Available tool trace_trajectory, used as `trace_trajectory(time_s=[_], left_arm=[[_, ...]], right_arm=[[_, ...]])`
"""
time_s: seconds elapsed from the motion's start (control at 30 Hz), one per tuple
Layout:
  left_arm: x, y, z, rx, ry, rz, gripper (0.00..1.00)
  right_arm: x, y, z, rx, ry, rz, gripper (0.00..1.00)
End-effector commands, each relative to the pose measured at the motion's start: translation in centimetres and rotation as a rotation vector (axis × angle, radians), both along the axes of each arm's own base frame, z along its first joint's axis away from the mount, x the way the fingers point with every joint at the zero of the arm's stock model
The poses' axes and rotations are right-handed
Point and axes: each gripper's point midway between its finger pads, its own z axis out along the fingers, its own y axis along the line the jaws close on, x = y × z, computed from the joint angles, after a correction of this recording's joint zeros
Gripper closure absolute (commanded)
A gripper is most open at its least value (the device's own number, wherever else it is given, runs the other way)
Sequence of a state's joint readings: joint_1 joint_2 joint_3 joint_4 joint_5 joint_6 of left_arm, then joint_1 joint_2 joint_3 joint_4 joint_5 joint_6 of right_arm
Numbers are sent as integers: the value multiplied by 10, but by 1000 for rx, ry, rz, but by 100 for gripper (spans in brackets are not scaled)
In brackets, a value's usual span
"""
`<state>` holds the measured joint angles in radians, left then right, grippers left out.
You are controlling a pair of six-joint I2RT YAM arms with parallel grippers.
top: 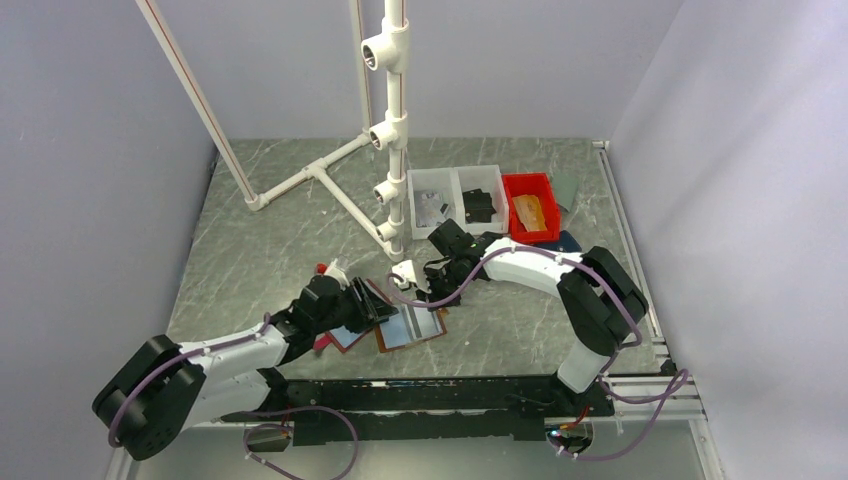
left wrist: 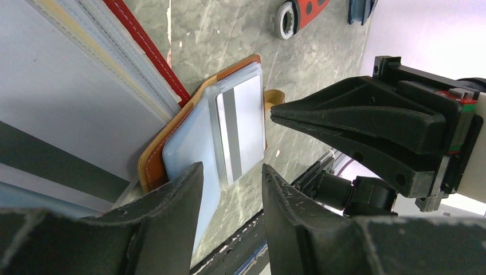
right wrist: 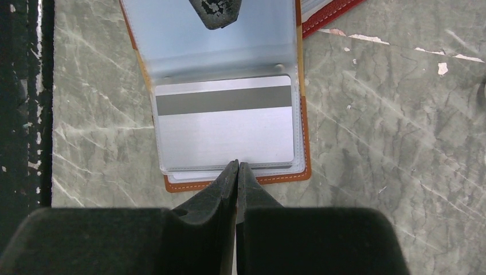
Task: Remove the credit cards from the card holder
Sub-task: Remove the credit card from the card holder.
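On the left, our left gripper (left wrist: pixel 232 168) has its 2 fingers spread, with nothing between them. In the right wrist view, 1 left fingertip (right wrist: pixel 215 11) is over the far clear sleeve of the holder (right wrist: pixel 304 143). The other fingertip is cut off by the top of that view. Just left of the holder lies a red wallet (left wrist: pixel 155 54), mostly out of frame in the left wrist view; we cannot tell whether the 2 overlap.

The holder lies open and flat on the table (right wrist: pixel 390 114), in the middle between the 2 grippers. A silver card (right wrist: pixel 226 129) with 1 dark stripe sits in the near sleeve, stripe side up. The sleeve's edge runs just past the card.

Our right gripper (right wrist: pixel 236 166) has its fingers pressed together with nothing between them. Its tip meets the near edge of the sleeve at the card's long side. We cannot tell whether it touches the card itself or only the plastic.

More sleeves are stacked below the top one, but we cannot count the cards in them. The holder's far half is cut off in the right wrist view, and from above both grippers cover part of it.

Farther right on the table stand a white bin (top: pixel 455 200) and a red bin (top: pixel 530 205), their contents too small to name.
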<state>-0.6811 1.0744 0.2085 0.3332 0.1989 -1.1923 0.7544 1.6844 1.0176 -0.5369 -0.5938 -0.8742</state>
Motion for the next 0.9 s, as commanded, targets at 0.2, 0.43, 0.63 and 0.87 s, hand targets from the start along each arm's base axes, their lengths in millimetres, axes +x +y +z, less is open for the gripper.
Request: trace_trajectory(time_s=[0.2,0.43,0.63,0.87], left_arm=[[9,-21,21,-80,-38,-59,55],[7,-31,20,-94,-63,-130,67],[7,-28,-8,-37,17,-108,66],[6,-34,-28,-19,82,-136,60]], right_arm=[[7,-1,-5,-24,-21,10,99],[8,-4,-13,-55,-11,7,100],[8,-5,-16,-65,-8,7,100],[4,-1,-17,-63,6,9,100]])
